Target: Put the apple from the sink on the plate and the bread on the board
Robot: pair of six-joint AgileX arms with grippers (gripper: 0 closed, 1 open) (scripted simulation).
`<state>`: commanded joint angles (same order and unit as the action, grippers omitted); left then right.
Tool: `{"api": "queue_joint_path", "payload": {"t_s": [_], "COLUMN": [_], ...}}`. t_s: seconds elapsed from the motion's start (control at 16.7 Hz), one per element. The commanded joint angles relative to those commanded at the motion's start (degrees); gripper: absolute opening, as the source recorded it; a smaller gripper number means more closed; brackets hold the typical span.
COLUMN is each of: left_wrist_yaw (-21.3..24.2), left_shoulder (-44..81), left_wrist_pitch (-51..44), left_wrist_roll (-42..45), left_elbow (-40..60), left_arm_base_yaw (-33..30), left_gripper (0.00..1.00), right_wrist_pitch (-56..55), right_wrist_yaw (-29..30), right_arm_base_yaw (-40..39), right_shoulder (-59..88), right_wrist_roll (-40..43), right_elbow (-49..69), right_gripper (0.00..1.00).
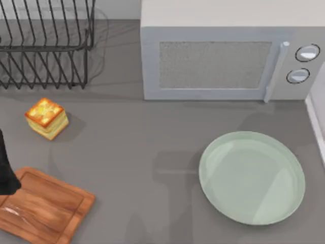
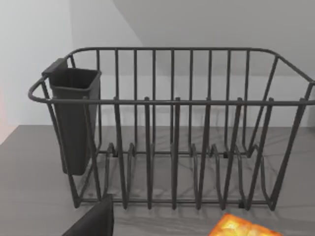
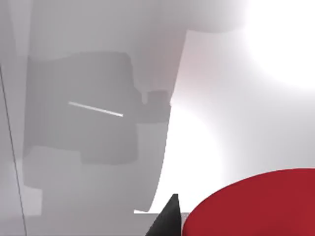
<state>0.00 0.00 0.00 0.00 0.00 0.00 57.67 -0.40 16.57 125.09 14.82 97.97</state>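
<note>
Right wrist view: right gripper [image 3: 170,219] just beside apple [image 3: 256,204].

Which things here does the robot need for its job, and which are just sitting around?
Needed for the job:
apple, close to the right gripper's camera
plate, nothing on it
bread, on the counter
board, nothing on it

Just sitting around:
dish rack
microwave

bread [image 1: 46,118] left, behind board [image 1: 43,208] | plate [image 1: 252,177] right, before microwave [image 1: 228,51]
</note>
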Motion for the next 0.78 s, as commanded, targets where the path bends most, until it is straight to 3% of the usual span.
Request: {"api": "queue_joint_path", "payload": {"t_s": [0.36, 0.78], "left_wrist_yaw": [0.0, 0.0], "left_shoulder": [0.0, 0.0], "left_wrist_pitch": [0.0, 0.0], "left_wrist_roll": [0.0, 0.0], "left_elbow": [0.0, 0.0], "left_arm_base_yaw": [0.0, 0.0], "left_gripper": [1.00, 1.00], "right_wrist_pitch": [6.1, 11.5], "right_wrist_yaw": [0.8, 0.9], "right_arm_base_yaw": [-10.7, -30.1], "right_shoulder": [-13.3, -24.6], "right_wrist_roll": [-11.2, -30.1], "right_elbow": [-2.2, -7.3], "right_gripper": [0.00, 0.00]}}
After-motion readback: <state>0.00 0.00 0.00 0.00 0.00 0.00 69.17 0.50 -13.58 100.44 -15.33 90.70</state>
